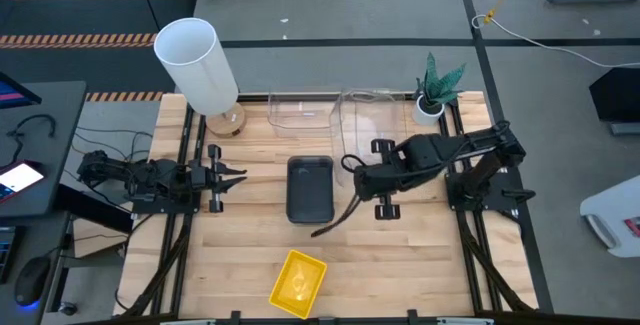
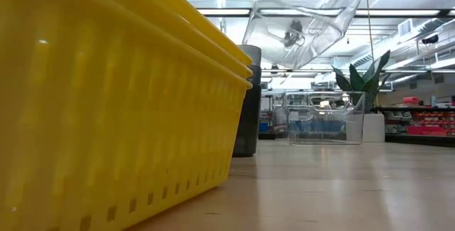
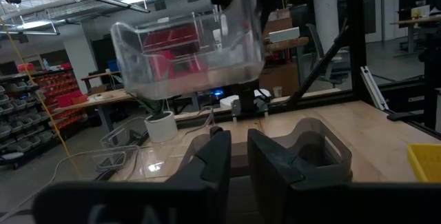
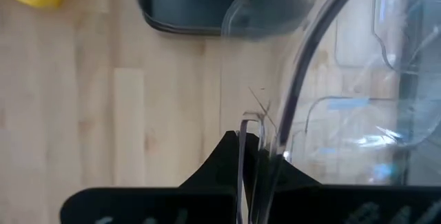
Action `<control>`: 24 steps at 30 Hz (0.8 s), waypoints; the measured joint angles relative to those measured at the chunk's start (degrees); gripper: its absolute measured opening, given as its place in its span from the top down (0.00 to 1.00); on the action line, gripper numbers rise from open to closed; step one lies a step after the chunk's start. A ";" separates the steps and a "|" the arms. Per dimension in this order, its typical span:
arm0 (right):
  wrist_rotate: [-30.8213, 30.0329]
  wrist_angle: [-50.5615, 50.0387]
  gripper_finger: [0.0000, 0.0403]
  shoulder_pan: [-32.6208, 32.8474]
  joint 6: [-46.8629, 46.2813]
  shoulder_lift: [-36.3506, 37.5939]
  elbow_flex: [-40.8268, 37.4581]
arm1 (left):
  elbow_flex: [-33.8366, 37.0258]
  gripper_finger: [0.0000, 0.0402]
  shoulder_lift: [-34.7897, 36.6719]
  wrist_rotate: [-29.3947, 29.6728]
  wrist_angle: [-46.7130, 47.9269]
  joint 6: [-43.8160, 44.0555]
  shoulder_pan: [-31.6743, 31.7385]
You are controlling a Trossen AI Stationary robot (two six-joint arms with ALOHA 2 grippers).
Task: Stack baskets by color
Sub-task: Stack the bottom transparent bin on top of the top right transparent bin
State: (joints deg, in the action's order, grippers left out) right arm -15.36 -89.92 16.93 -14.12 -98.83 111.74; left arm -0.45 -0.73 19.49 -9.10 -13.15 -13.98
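My right gripper (image 4: 251,140) is shut on a clear basket (image 1: 368,130), which is held high over the table's far middle and also shows in the low view (image 2: 306,18). A second clear basket (image 1: 300,108) stands on its base at the far edge. A dark grey basket (image 1: 310,188) rests on its base at the table's middle. A yellow basket (image 1: 298,283) lies near the front edge. My left gripper (image 3: 238,156) waits at the table's left, its fingers a little apart with nothing between them. My right gripper pinches the clear basket's wall at its rim (image 4: 256,122) between its two fingers, one on each face of the wall. The fingers come from above, slanting steeply down. The basket is lifted clear of the table and hangs tilted (image 2: 334,7).
A tall white cylinder (image 1: 197,60) stands at the far left corner and a small potted plant (image 1: 433,93) at the far right. Bare wood lies between the dark grey basket and the yellow one, and along the table's right side.
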 joint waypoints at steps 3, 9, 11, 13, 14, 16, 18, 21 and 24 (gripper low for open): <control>-0.39 -0.09 0.98 -1.83 1.27 0.57 -1.95 | 0.00 0.87 0.00 0.00 0.00 0.00 0.00; -1.51 -0.06 0.98 -5.47 3.15 2.24 -5.63 | 0.00 0.85 0.00 0.00 0.00 0.00 -0.01; -1.54 -0.10 0.98 -6.48 3.63 2.88 -6.81 | 0.00 0.85 0.00 0.00 0.00 0.00 0.00; -1.53 -0.06 0.98 -7.44 3.82 3.62 -8.03 | 0.00 0.85 0.00 0.00 0.00 0.00 0.00; -1.50 -0.04 0.98 -7.89 3.91 4.10 -8.76 | 0.00 0.85 0.00 0.00 0.00 0.00 0.00; -1.50 -0.12 0.98 -8.67 4.09 4.96 -10.13 | 0.00 0.86 0.00 0.00 0.00 0.00 -0.01; -1.57 -0.02 0.98 -9.41 4.05 5.78 -11.57 | 0.00 0.87 0.00 0.00 0.00 -0.01 0.00; -1.52 -0.08 0.98 -10.37 4.26 6.76 -13.72 | 0.00 0.87 0.00 0.00 0.00 0.00 0.00; -1.50 -0.04 0.98 -11.20 4.94 6.85 -15.64 | 0.00 0.87 0.00 0.00 0.00 0.00 -0.02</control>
State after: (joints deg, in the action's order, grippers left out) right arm -16.86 -89.95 5.73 -9.18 -91.98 96.10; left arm -0.45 -0.73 19.49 -9.10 -13.15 -14.00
